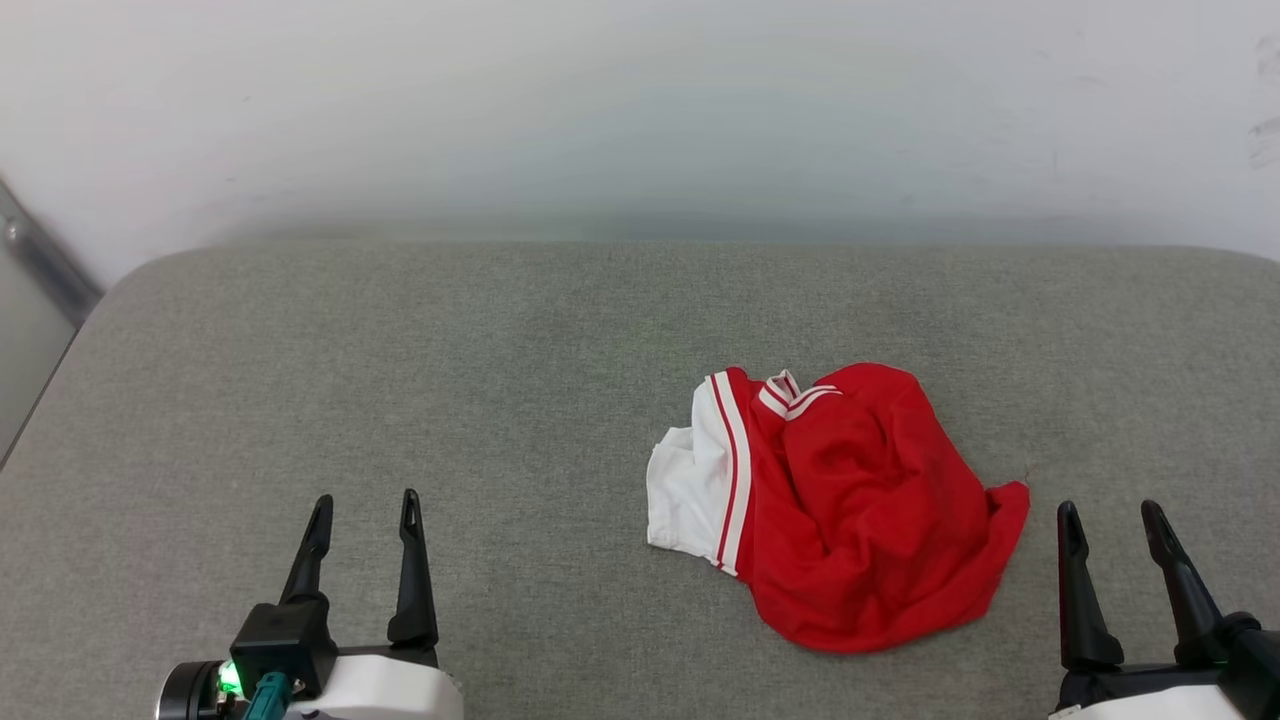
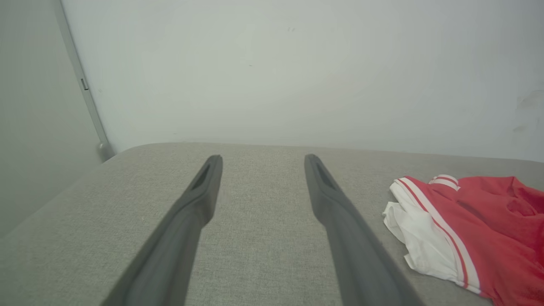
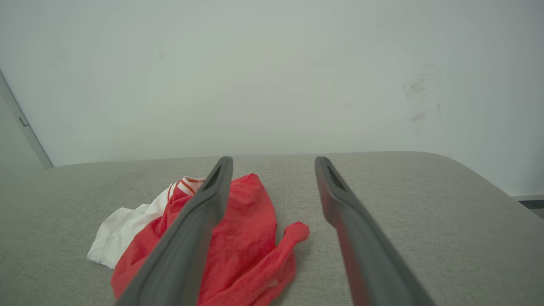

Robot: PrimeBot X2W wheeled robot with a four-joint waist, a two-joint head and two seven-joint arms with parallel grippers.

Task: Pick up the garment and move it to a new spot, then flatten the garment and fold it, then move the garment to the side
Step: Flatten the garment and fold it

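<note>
The garment [image 1: 850, 505] lies crumpled in a heap on the grey cushioned surface, right of centre: red cloth with a white sleeve and red-and-white striped trim at its left side. Its lettering is hidden. My left gripper [image 1: 365, 512] stands open at the lower left, well apart from the garment [image 2: 463, 225], nothing between its fingers. At the lower right my right gripper [image 1: 1110, 518] is also open, just right of the heap's near corner. In the right wrist view the garment [image 3: 242, 242] lies left of and behind the left finger [image 3: 191, 246].
The grey cushioned surface [image 1: 400, 380] has rounded far corners and meets a pale wall [image 1: 640, 110] at the back. A grey strip [image 1: 40, 265] runs down the wall at the far left. A drop shows beyond the surface's right edge [image 3: 501, 191].
</note>
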